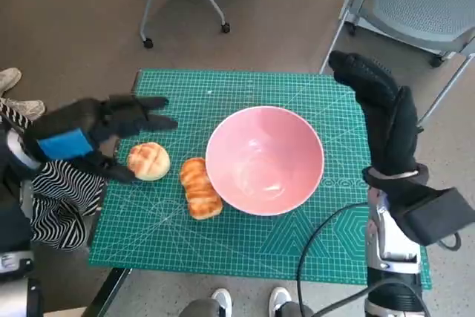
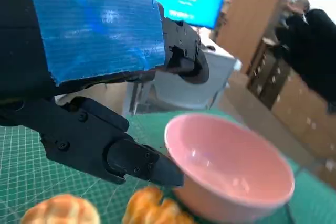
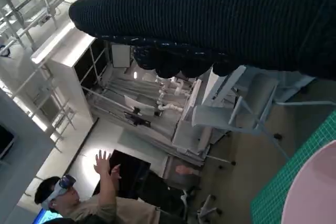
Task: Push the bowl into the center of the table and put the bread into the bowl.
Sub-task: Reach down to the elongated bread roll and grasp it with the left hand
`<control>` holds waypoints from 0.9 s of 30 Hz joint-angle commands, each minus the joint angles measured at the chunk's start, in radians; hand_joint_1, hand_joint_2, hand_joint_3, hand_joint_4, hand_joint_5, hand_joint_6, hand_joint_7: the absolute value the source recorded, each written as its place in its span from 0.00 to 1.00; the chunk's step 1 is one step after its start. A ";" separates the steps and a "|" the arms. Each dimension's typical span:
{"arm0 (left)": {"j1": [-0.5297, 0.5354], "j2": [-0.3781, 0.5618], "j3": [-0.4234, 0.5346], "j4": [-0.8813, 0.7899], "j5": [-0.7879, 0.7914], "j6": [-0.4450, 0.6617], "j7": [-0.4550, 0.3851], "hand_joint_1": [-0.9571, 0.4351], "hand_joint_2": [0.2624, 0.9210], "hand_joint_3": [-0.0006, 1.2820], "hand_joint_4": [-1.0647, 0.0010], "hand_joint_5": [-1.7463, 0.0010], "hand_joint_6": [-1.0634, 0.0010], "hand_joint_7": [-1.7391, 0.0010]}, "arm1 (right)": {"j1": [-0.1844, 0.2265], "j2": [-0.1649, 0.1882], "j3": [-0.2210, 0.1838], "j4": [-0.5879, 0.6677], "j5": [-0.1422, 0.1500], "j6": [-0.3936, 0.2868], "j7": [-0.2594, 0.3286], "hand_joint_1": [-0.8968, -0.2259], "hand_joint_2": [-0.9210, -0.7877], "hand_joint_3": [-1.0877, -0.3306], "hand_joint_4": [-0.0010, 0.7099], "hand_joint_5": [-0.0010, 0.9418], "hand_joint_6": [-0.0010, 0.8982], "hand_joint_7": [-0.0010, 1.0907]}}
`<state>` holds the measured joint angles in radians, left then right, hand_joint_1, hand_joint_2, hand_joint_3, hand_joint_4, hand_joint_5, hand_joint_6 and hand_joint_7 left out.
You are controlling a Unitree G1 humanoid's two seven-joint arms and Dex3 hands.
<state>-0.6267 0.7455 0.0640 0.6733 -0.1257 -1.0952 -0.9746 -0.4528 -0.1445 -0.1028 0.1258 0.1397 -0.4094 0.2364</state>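
Centrally, bowl (image 1: 265, 159), bread (image 1: 200, 188) touching rim

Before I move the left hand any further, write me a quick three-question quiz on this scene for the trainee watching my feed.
1. True or false: the pink bowl already has bread inside it.
2. Which bread piece lies nearer the left hand? A) the round bun B) the long croissant-like piece
3. Fill in: the right hand is raised beside the bowl and holds ____.

Key:
1. False; the bowl is empty, and both pieces lie on the green mat beside it.
2. A; the hand's fingers are spread above and beside the bun, and they do not touch it.
3. Nothing.
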 commanded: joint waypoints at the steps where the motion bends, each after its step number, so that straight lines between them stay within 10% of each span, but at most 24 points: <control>1: 0.020 0.011 -0.045 0.051 0.055 -0.093 0.014 0.41 0.87 0.00 0.56 0.99 0.60 0.82 | 0.017 0.005 0.003 0.018 0.012 0.009 0.004 0.30 0.00 0.47 0.29 0.02 0.06 0.54; 27: 0.003 -0.039 -0.186 0.115 0.390 -0.200 0.309 0.43 0.72 0.00 0.55 1.00 0.47 0.93 | 0.028 -0.006 -0.003 0.024 0.027 -0.001 0.020 0.32 0.00 0.47 0.29 0.01 0.06 0.55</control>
<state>-0.6163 0.7236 -0.0998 0.7773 0.2332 -1.2799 -0.6982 -0.4508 -0.1475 -0.1035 0.1384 0.1574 -0.4134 0.2469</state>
